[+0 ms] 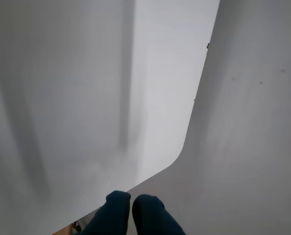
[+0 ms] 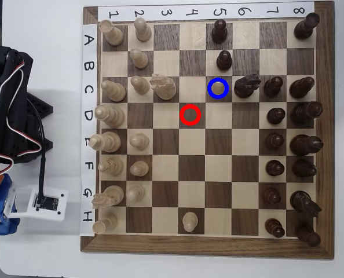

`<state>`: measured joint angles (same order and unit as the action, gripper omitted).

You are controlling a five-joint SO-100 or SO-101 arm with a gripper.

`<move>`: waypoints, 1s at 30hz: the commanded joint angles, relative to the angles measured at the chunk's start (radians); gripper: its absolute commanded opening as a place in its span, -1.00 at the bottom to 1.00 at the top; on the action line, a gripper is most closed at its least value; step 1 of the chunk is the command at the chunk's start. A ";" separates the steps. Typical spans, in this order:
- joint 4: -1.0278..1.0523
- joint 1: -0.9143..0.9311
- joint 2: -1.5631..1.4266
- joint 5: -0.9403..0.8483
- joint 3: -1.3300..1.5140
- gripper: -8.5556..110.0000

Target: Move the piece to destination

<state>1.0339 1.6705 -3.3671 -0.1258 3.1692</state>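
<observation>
End effector (image 1: 131,201) closed, empty, over white table (image 1: 62,98), chessboard (image 2: 207,248) apart

I see no pawn on the red-ringed square (image 2: 190,114). Blue-ringed dark square (image 2: 218,88), row C column 5, holds a pale pawn.

The chessboard (image 2: 207,246) is smooth, satin-finished wood in dark and pale squares. Its white label strips (image 2: 201,11) look like matt paper. The gripper's fingertips (image 1: 117,208) are matt blue plastic.
</observation>
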 commanded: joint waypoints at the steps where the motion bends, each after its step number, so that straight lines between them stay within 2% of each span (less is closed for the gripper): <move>1: 0.051 0.017 -0.058 0.031 -0.041 -0.86; 30: 0.043 0.063 -0.058 0.071 -0.041 -0.86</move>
<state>1.0707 1.7104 -3.3671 -0.0813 3.1692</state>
